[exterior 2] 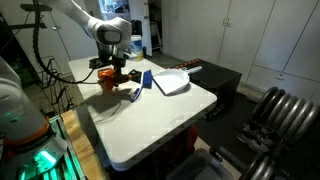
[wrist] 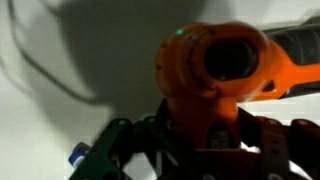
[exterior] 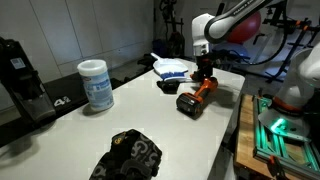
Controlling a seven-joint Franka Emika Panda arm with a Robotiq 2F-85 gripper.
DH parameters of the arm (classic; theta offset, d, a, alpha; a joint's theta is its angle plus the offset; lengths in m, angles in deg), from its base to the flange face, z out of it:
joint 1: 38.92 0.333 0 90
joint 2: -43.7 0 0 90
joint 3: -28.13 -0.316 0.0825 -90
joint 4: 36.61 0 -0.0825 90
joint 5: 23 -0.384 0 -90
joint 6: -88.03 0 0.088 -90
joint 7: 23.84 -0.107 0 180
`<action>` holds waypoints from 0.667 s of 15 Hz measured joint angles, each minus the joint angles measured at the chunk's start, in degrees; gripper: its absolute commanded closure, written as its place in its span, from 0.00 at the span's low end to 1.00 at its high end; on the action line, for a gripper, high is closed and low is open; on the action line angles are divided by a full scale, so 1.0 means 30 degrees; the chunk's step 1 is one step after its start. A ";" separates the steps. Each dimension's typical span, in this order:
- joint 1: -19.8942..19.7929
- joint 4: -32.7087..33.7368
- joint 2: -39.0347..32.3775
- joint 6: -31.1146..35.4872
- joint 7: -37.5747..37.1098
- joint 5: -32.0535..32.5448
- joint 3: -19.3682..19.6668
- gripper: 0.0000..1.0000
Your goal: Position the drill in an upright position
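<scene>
Hard against the wrist camera, the drill (wrist: 215,65): blurred orange body with a dark round opening, over pale bench (wrist: 60,60). Low in that view, dark fingers (wrist: 112,148) of the hand (wrist: 200,150), one on each side of the orange body. Clamped on the drill.

In an exterior view, nearest the lens, a crumpled black object (exterior: 128,155) close to the bench edge. Further in, a white tub with a blue label (exterior: 95,85), upright, well apart from the drill. Off to the side of the tub, a black machine (exterior: 20,75). Beyond, toward the far end of the bench, the drill lying low, black battery end on the surface, orange body up against the hand directly above. Not upright. Just behind in one exterior view, to the right of the drill in the other, a white tray (exterior 2: 172,84) with a blue item (exterior 2: 146,80) at the edge nearer the drill. Farthest back, the white arm (exterior: 225,25).
</scene>
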 measured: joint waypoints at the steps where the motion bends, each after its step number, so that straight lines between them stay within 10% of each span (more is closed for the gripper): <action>1: 0.0007 0.0334 0.0000 -0.0560 -0.0503 0.0566 -0.0011 0.70; 10: 0.0564 0.4474 -0.0572 -0.6754 -0.3610 0.3700 -0.0704 0.70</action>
